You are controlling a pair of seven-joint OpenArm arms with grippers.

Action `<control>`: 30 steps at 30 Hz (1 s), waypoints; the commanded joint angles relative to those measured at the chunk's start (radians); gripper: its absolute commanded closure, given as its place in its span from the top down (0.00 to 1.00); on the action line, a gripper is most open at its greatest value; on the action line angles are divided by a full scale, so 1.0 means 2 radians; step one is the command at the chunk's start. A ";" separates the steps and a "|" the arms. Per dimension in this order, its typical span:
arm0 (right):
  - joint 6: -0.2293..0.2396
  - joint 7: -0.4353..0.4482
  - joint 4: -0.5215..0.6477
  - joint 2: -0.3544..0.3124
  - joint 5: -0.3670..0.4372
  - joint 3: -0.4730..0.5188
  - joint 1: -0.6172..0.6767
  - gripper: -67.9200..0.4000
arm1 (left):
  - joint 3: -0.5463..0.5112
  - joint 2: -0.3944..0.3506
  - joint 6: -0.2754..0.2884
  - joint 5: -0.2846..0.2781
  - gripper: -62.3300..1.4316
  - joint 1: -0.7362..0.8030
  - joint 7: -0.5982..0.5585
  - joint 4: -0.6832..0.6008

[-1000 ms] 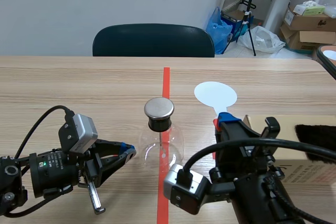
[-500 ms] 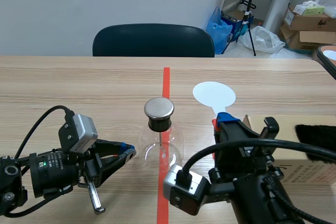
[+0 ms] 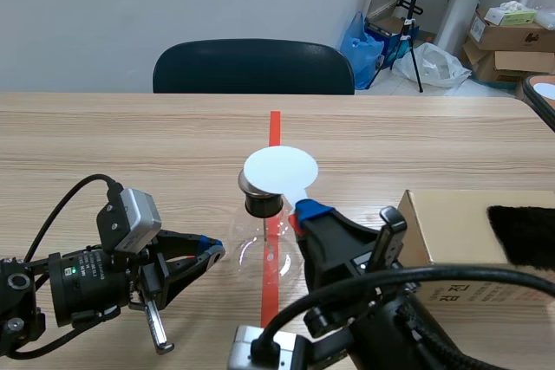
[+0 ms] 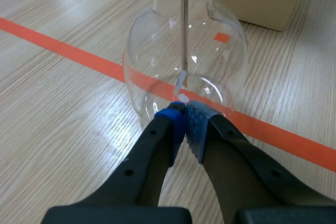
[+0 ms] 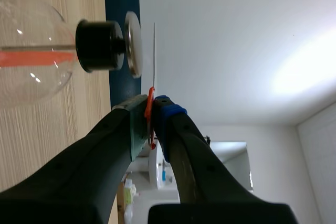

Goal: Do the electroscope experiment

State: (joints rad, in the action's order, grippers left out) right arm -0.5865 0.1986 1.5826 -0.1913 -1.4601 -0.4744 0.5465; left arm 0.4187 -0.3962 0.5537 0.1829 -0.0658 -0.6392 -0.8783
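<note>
1. Surface (image 3: 130, 136): a wood-grain top that carries every item. An orange-red tape line runs down its middle.
2. Cardboard box (image 3: 451, 223): sits on the robot's right side of the surface, with a dark furry piece (image 3: 520, 236) lying on top.
3. Electroscope (image 3: 264, 253): a round clear glass flask standing upright on the tape line at mid-surface, with a black stopper in its neck. Judged fragile, smooth and slippery, and likely to roll if tipped. Do not squeeze the bulb; if it must be steadied, hold it at the stopper.
4. Right claw (image 5: 151, 111): closed on the stem of the white disc, at the red part of the stem.
5. Left claw (image 4: 185, 116): closed on nothing, pads together, low and just beside the flask wall. Contact with the glass cannot be confirmed.
6. White disc (image 3: 279, 166): a thin flat paddle held just above the metal cap, close to it. Judged light and slightly flexible; keep the grip on the stem only.
7. Metal cap (image 3: 251, 184): a flat plate on top of the stopper.
8. Rod (image 4: 184, 35): hangs inside the flask with a small leaf at its end, judged very delicate. Avoid jolting the flask.
</note>
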 commanded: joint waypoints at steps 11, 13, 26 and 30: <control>-0.005 0.039 0.004 -0.002 0.000 -0.001 -0.003 0.02 | -0.001 0.001 0.003 -0.007 0.07 0.000 -0.007 -0.008; -0.005 0.039 0.004 -0.002 0.000 -0.001 -0.003 0.02 | -0.001 0.001 0.003 -0.007 0.07 0.000 -0.007 -0.008; -0.005 0.039 0.004 -0.002 0.000 -0.001 -0.003 0.02 | -0.001 0.001 0.003 -0.007 0.07 0.000 -0.007 -0.008; -0.005 0.039 0.004 -0.002 0.000 -0.001 -0.003 0.02 | -0.001 0.001 0.003 -0.007 0.07 0.000 -0.007 -0.008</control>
State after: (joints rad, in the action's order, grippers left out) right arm -0.5865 0.2802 1.5826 -0.1913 -1.4601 -0.4744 0.5465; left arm 0.4187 -0.3962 0.5537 0.1829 -0.0658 -0.6392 -0.8783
